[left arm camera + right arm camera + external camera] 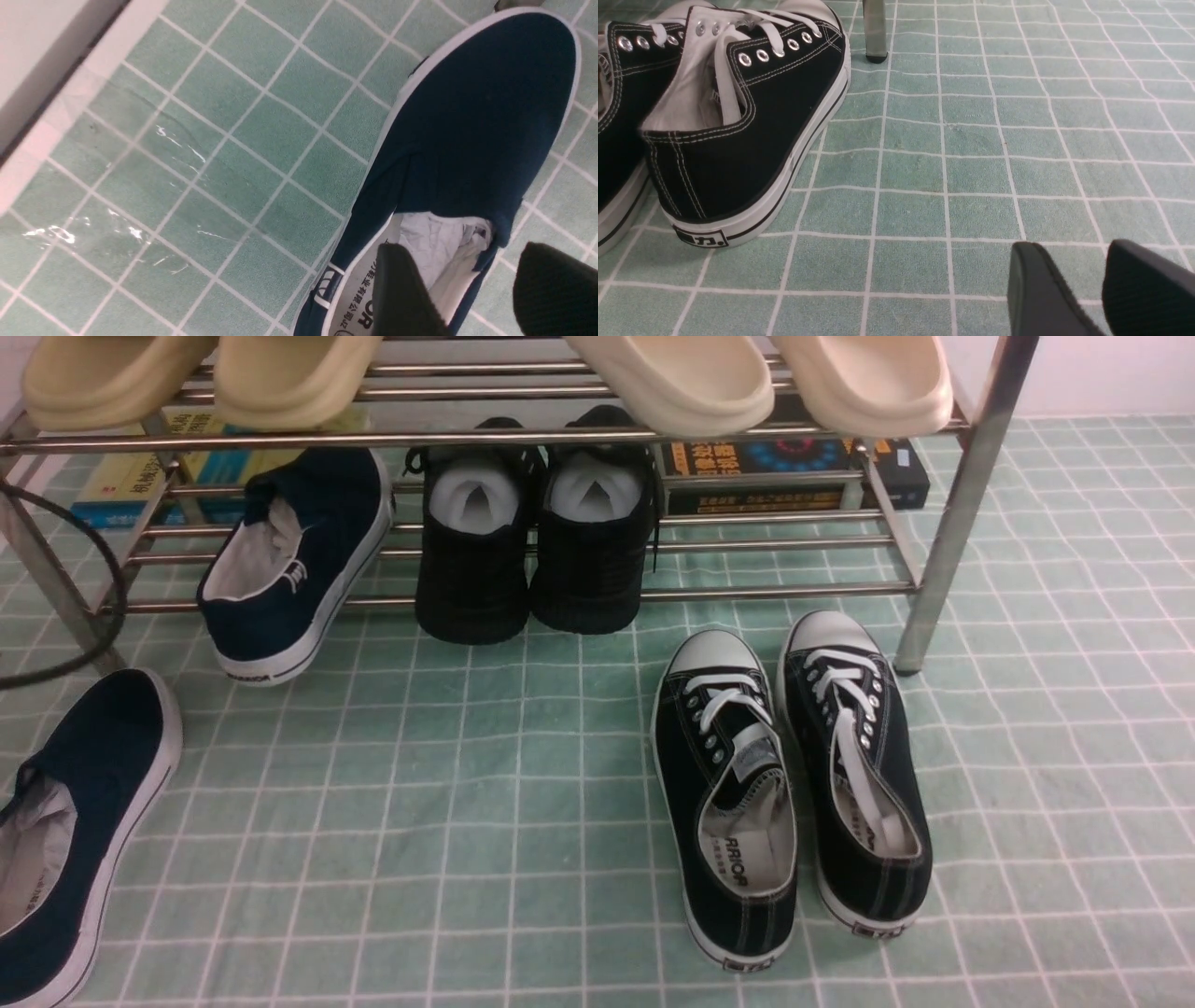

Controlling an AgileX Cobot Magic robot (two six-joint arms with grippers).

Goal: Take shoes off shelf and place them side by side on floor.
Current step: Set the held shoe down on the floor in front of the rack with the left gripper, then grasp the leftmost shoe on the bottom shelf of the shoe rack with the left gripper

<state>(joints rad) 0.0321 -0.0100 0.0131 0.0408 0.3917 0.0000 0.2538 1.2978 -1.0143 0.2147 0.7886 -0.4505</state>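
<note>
1. Spreading under everything, the pale green cloth-like floor [523,821] with its white grid is where the pair must end up side by side.
2. The low shelf [943,551] of shiny silver metal rods on thick steel legs stands at the back. Its lower tier carries a pair of all-black high-tops [532,551].
3. The black canvas sneakers [794,784] with white laces lie together on the floor by the shelf's right leg. They are not the task's pair.
4. One navy-blue canvas slip-on [75,821] with a white rubber sole lies flat on the floor at the far left, toe towards the shelf. That leaves bare floor to its right, probably for its mate.
5. The twin slip-on [289,569] is not yet down: it sits tilted on the lower tier, its heel hanging out over the front rod.
6. The left gripper [467,254] straddles the floor shoe's side wall, one black finger over the grey lining and one outside. Its jaws stand wide and pinch nothing, which reads as letting go.
7. The right gripper [1071,247] hangs low over bare floor beside the sneakers, jaws apart and empty.
</note>
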